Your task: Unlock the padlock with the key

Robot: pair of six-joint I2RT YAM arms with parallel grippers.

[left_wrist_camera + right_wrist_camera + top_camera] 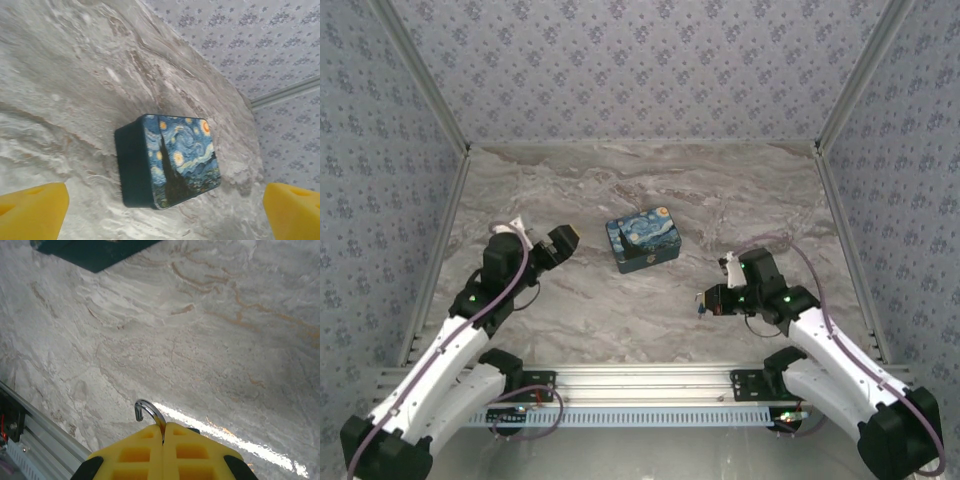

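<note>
Right gripper (pixel 164 430) is pinched together on the padlock (pixel 148 409) at the table's (pixel 210 340) near right, shackle poking out, likely to set it down; left gripper (pixel 162 212) gapes wide, facing the box (pixel 182 157).

Left arm (pixel 440 350) and right arm (pixel 840 345): white moulded link shells, black joint housings, black base blocks. A thin purple cable (pixel 524 262) runs in loose loops along each arm. A small green light (pixel 472 297) glows on a black joint of each arm. Left hand (pixel 566 243) and right hand (pixel 705 303): black bodies. In the wrist views, the fingers (pixel 31 211) are bright yellow plastic and blocky. The right hand's have rectangular recesses moulded in and black corners at the base.
</note>
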